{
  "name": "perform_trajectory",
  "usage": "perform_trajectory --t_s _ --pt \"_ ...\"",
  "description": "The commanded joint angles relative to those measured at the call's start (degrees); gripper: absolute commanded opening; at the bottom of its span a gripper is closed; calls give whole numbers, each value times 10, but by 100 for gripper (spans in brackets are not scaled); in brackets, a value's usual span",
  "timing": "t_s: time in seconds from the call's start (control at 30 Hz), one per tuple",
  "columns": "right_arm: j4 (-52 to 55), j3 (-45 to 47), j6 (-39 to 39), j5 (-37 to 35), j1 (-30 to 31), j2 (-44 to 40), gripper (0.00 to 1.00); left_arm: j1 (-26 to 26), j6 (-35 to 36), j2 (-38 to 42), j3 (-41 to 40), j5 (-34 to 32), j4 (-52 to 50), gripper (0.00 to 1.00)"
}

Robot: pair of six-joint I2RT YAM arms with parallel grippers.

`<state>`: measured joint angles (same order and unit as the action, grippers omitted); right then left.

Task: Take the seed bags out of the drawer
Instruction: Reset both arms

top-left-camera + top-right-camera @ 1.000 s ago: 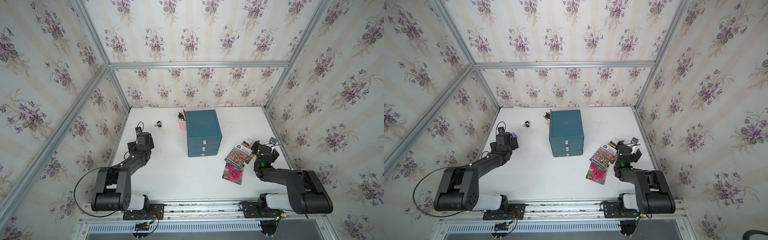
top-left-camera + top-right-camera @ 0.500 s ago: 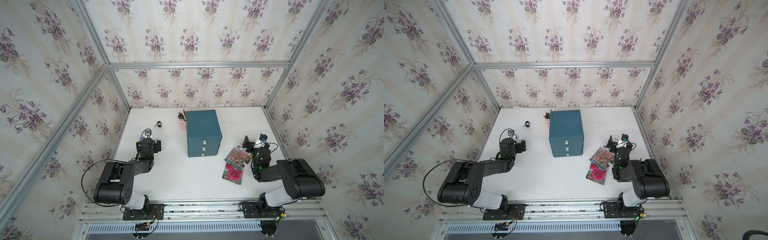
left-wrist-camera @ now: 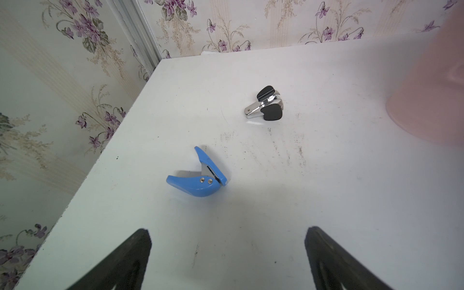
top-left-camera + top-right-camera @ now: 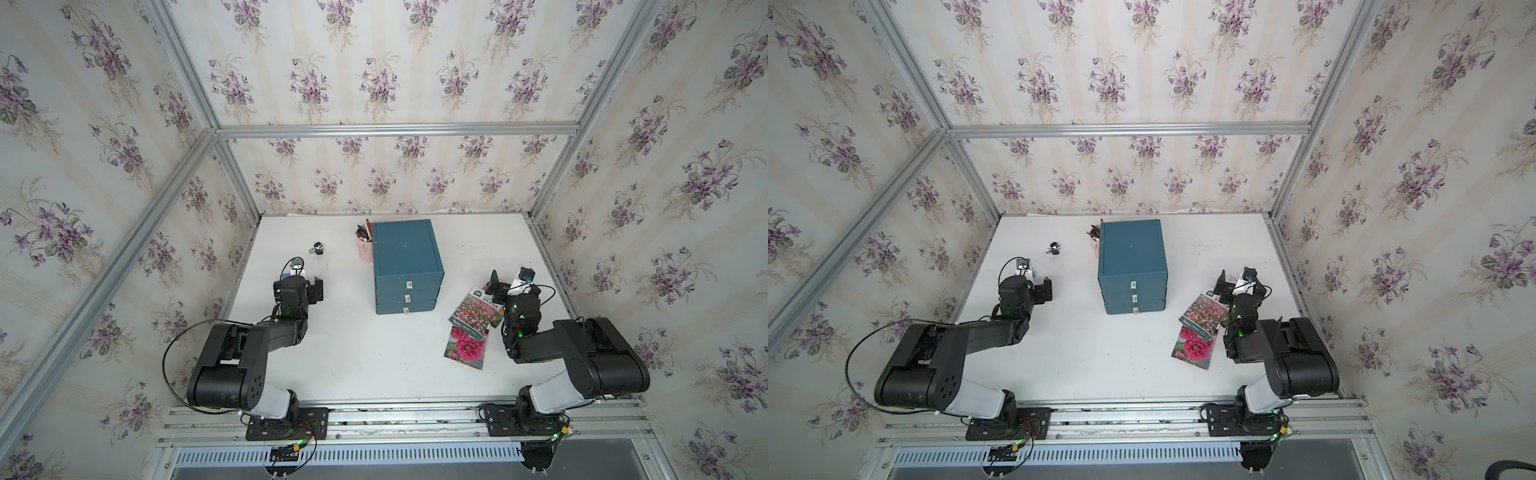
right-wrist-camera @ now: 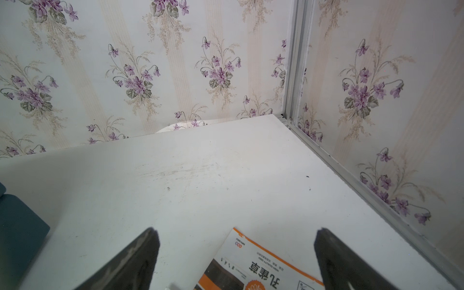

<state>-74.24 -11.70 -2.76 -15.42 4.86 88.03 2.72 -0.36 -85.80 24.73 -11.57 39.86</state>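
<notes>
Seed bags, all three out on the table (image 4: pixel 361 365) beside the drawer chest (image 4: pixel 405 253), on the robot's right of its drawer fronts. The field-of-pink packet (image 4: pixel 476 311) overlaps the deep-pink packet (image 4: pixel 465 351), which lies nearest the table's front edge; the orange packet (image 5: pixel 263 266) shows mainly in the right wrist view, its corner directly under the right gripper (image 5: pixel 236 229).

Right gripper: jaws spread wide, holding nothing, poised low over that orange corner. Left gripper (image 3: pixel 227 229): likewise wide and empty, on the opposite side of the chest and well apart from it, facing a blue hand tool (image 3: pixel 198 179) and a chrome clip tool (image 3: pixel 266 106). A pink cup (image 4: pixel 365 249) of pens touches the chest's far corner on that side.

All three drawers appear shut, so the task looks essentially done — though their contents cannot be seen.

Hazards, as judged:
- A low or sideways move of the right arm could catch the orange packet's edge and drag it; the packets look glossy and stacked, so one nudge may slide the whole fan.
- A careless left-arm sweep could knock the blue tool — or the cup.
</notes>
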Motion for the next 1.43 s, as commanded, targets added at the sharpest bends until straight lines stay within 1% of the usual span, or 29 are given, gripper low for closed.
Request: perform_trajectory --t_s 0.0,1.13,1.3,1.4 --pt "-2 -2 6 -3 1 1 100 0 6 0 3 3 14 100" --pt "-4 -2 6 -3 1 0 100 0 6 0 3 3 14 100" --pt "13 -12 2 5 -4 5 100 0 6 0 3 3 14 100" --pt "-3 -1 3 8 -5 -1 100 0 5 -1 2 3 14 100"
